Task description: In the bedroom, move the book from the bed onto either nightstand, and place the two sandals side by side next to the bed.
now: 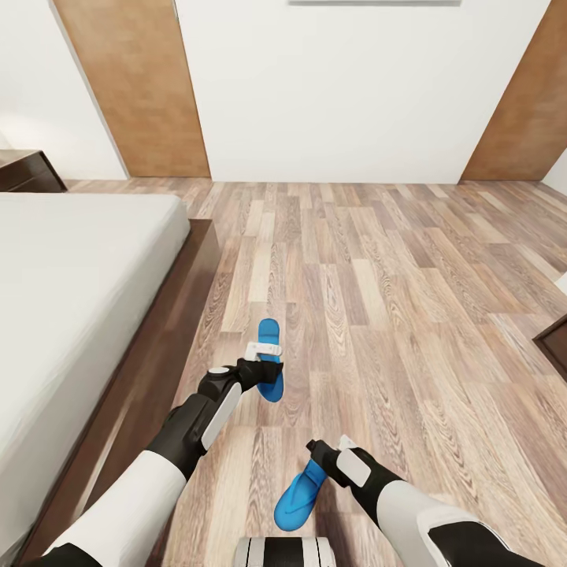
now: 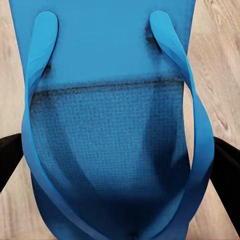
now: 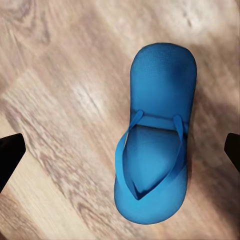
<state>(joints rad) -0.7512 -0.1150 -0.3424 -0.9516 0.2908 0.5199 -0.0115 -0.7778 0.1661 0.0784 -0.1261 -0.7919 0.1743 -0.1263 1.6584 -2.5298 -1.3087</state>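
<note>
Left wrist view crops sandal (image 2: 115, 140) between pincer (image 2: 120, 165) tips.

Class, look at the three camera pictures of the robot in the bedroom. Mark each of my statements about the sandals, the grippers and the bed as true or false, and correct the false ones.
1. Both blue sandals are on the wood floor. True: the far sandal and the near sandal show against the floor.
2. The two sandals lie side by side, touching. False: they are apart, one farther ahead than the other.
3. The left gripper is at the far sandal, fingers on either side. True, as the left wrist view shows.
4. The right gripper is shut on the near sandal. False: its fingers are spread wide, clear of it.
5. A book lies on the bed. False: the visible mattress is bare.
</note>
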